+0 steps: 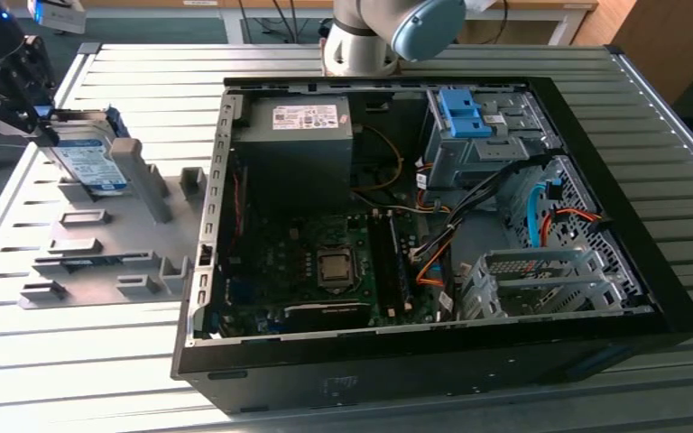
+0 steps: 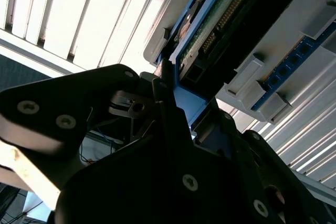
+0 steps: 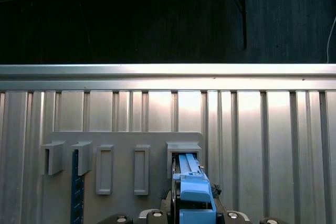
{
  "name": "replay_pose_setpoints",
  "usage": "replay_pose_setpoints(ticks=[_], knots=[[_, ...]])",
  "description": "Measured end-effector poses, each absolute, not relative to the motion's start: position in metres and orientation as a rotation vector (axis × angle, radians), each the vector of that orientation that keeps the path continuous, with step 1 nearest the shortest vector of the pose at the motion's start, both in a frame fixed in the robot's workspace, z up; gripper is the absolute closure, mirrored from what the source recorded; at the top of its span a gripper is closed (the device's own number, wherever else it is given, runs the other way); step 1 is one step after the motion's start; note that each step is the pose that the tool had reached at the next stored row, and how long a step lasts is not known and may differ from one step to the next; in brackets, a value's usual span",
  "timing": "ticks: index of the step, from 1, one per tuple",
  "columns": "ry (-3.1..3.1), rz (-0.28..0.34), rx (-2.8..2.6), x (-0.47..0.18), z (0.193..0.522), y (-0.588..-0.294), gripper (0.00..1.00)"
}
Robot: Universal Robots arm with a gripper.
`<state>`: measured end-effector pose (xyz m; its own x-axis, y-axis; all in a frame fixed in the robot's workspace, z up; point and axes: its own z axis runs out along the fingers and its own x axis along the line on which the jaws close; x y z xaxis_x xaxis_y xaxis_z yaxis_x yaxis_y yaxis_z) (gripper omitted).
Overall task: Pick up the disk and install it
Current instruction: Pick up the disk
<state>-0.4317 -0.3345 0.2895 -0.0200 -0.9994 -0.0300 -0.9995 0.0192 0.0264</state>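
Disk (image 1: 89,161) pinched tight at its top end by the claw (image 1: 46,133), long axis steeply tilted, bottom end toward grey holder (image 1: 112,236).

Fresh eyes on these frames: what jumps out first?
The open computer case takes up the middle of the exterior view. Its motherboard is exposed, and a blue bracket sits in the drive cage toward that view's right. At the view's left, the gripper is closed on the disk, which stands on edge over one end of the grey slotted holder.
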Motion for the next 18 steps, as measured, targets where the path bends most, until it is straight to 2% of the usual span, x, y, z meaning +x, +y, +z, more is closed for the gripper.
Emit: replay_pose_setpoints(ticks=[18], knots=[[2.241,0.063,-2.197,-0.432,0.302,-0.334,0.63]])
